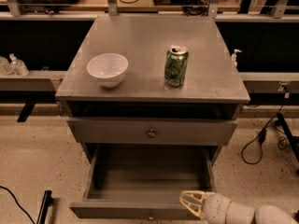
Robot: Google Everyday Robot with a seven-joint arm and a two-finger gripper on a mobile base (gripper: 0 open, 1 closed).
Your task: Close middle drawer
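One arm (245, 213) lies low from the right, hand (191, 203) at the open middle drawer (140, 181), grip impossible to tell.

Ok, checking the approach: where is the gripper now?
The gripper is at the bottom right of the camera view, at the right end of the pulled-out middle drawer's front panel, right of its knob.
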